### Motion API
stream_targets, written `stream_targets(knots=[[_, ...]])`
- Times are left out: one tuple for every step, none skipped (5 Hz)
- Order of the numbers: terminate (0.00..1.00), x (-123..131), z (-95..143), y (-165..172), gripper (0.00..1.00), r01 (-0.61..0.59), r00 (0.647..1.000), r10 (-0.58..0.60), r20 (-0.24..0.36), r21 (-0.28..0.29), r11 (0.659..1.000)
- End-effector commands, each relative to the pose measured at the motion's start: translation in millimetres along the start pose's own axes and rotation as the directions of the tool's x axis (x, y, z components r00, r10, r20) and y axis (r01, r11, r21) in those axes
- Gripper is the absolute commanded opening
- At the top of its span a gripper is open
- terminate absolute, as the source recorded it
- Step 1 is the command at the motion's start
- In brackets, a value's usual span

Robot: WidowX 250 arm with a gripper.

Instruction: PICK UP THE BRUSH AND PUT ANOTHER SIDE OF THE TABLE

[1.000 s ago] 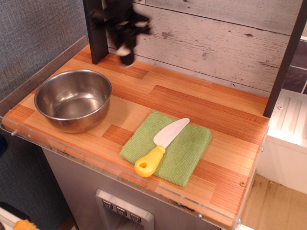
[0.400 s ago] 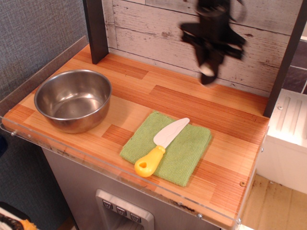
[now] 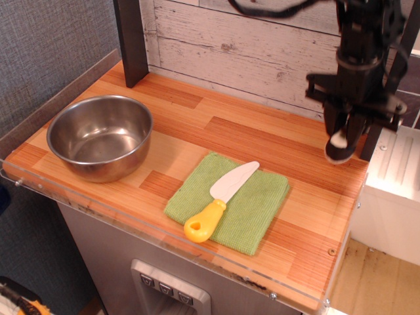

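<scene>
My gripper (image 3: 344,139) hangs over the table's far right end, just above the wooden countertop (image 3: 249,134). It is shut on the brush (image 3: 338,149), a small black cylinder with a white face showing between the fingers. The brush is held off the surface, near the back right corner and close to the dark post. Its red and green centre cannot be made out.
A steel bowl (image 3: 100,136) sits at the left end. A green cloth (image 3: 252,207) with a yellow-handled white toy knife (image 3: 220,200) lies at the front middle. Dark posts stand at the back left (image 3: 130,39) and right (image 3: 388,85). A white unit (image 3: 394,190) is beyond the right edge.
My gripper has carried the brush from the back left corner across the back of the table to the right end, and has dropped lower. Bowl, cloth and knife have not moved.
</scene>
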State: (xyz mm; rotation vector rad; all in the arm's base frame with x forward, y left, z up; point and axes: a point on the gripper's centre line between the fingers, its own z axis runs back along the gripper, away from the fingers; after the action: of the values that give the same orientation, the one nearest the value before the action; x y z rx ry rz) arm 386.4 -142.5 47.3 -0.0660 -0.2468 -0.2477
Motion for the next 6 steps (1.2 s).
stream_targets(knots=[[0.0,-11,26,23,0.0,-0.076,0.995,0.075,0.059,0.007,0.997],[0.0,-16,28,32,0.0,-0.094,0.993,0.095,0.07,-0.015,0.995],[0.0,-17,20,31,0.0,-0.093,0.994,0.095,0.049,-0.046,0.995],[0.0,-17,21,28,1.0,-0.087,0.996,0.089,0.028,-0.057,0.995],[0.0,-15,30,26,1.0,-0.074,0.996,0.077,0.043,-0.076,0.994],[0.0,-17,53,24,1.0,-0.057,0.996,0.063,0.068,-0.087,0.995]])
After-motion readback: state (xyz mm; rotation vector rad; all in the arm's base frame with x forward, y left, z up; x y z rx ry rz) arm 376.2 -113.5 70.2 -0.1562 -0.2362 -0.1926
